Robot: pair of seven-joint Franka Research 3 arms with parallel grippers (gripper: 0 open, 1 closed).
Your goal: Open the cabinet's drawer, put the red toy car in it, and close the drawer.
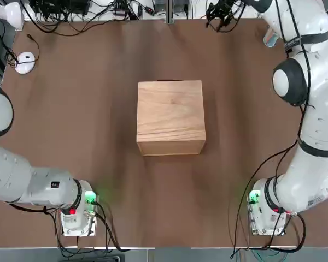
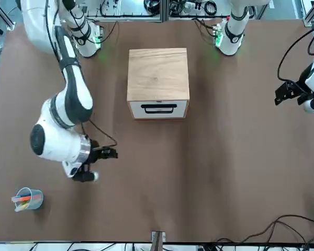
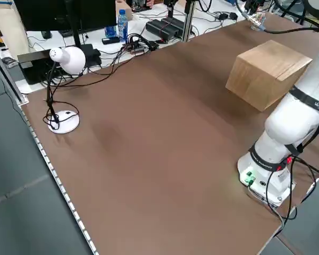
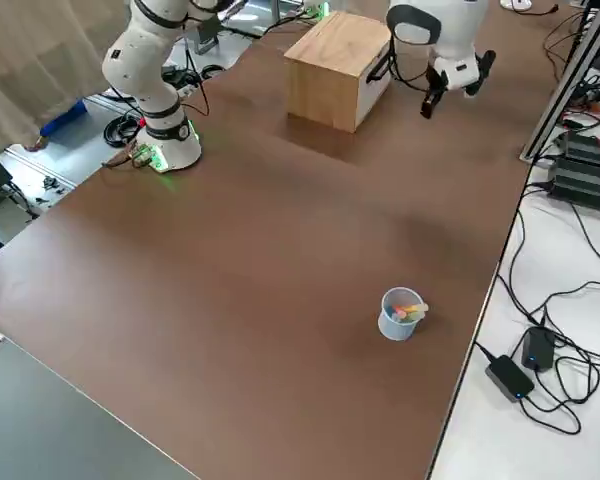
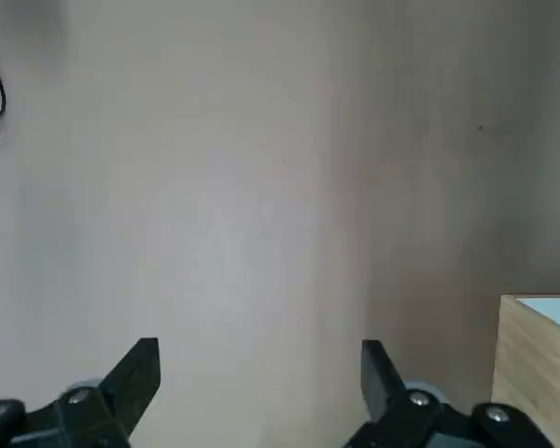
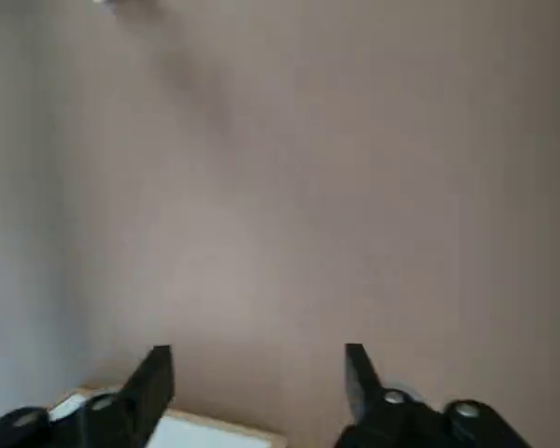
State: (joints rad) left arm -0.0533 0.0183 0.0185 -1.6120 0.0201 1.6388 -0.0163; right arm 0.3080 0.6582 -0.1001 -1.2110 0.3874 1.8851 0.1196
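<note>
The cabinet (image 1: 170, 117) stands mid-table, a plain wooden box. Its drawer (image 2: 158, 109) sits pushed in flush on the face away from the arms' bases, and its dark notch handle shows. The red toy car is out of view. My right gripper (image 2: 98, 165) hovers over bare table beyond the cabinet's drawer side and to my right, open and holding nothing (image 6: 257, 383). My left gripper (image 2: 285, 93) hangs out at my left side of the table, open and empty (image 5: 259, 373), with a corner of the cabinet (image 5: 538, 364) at the edge of its wrist view.
A pale blue cup (image 2: 27, 199) with coloured pens stands near the far right corner. A white desk lamp (image 3: 68, 58) sits at the far left. Cables and equipment (image 1: 87, 13) line the far edge.
</note>
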